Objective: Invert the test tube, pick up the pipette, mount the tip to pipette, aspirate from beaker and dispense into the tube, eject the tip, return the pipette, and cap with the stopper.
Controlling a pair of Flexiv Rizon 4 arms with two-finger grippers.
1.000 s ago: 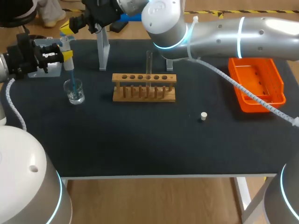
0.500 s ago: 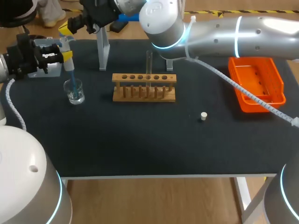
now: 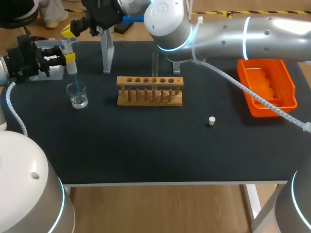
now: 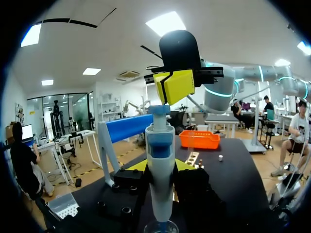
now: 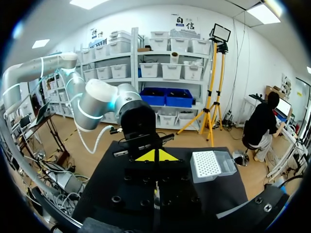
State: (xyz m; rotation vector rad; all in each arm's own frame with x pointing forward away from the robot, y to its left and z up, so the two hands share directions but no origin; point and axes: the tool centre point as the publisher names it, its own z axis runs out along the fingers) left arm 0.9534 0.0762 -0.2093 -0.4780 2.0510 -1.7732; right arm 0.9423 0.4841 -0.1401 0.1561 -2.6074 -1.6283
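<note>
While the stopper (image 3: 211,120) lies alone on the near right of the table, well apart from either arm, the work sits at the far left. The test tube (image 3: 155,64) stands upright in the wooden rack (image 3: 149,97) at mid-table. Left of it is the beaker (image 3: 77,95), and the pipette (image 4: 160,160) stands in it with its long axis close to vertical and its blue tip down inside the glass. The left gripper (image 3: 71,57) comes in from the left edge and clamps the pipette's body between both fingers, holding it over the beaker. Farthest back, the right arm reaches across from the right side past the middle, and the right gripper (image 4: 176,86) hangs with its yellow fingers pressed together on nothing, just above the plunger (image 4: 159,110). I cannot tell whether they touch it. That stacking looks like the crux: the plunger lies straight below the right fingertips, in line with the pipette, so aspirating would call for a press straight down.
</note>
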